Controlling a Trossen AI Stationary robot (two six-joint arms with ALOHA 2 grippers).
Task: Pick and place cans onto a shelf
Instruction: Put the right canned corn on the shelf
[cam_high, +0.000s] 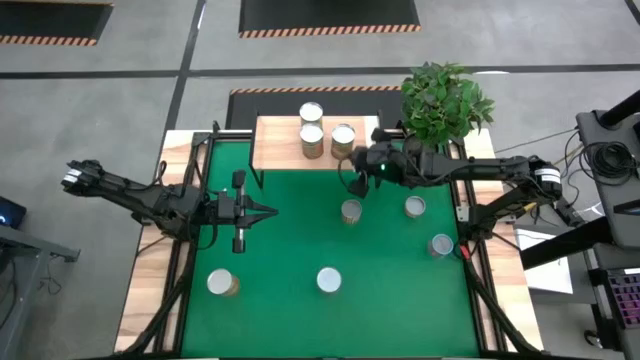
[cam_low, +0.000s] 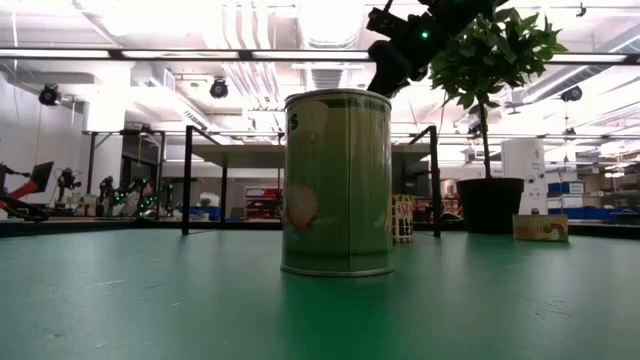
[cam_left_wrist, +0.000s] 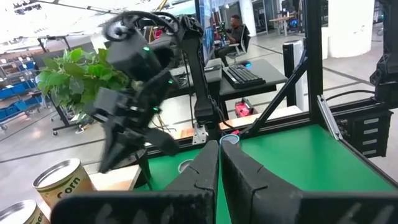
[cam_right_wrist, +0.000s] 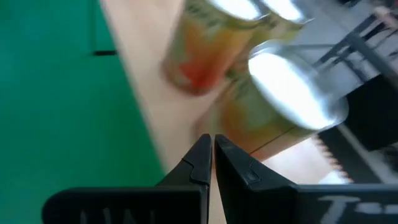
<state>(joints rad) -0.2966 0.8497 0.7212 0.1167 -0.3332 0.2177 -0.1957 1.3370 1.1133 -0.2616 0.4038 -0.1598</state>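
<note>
Three cans (cam_high: 312, 133) stood on the shelf (cam_high: 275, 150) at twelve o'clock; five more sat on the green tabletop (cam_high: 290, 230). Right hand (cam_high: 352, 170) hung empty, fingers closed together, just off the shelf's front edge, near a loose can (cam_high: 351, 211) at its six o'clock. Left hand (cam_high: 268, 211) waited at nine o'clock, fingers together, holding nothing.

Judgement: open wide, descend square over that can's top, grip mid-body.

Low view alone showed one can (cam_low: 337, 182) side-on; the high view alone showed the spread.

We see a green-topped table (cam_high: 300, 230) carrying five small silver-topped cans (cam_high: 329, 281) and a light wood shelf (cam_high: 275, 150). Three more tins (cam_high: 312, 142) stand on that shelf.
</note>
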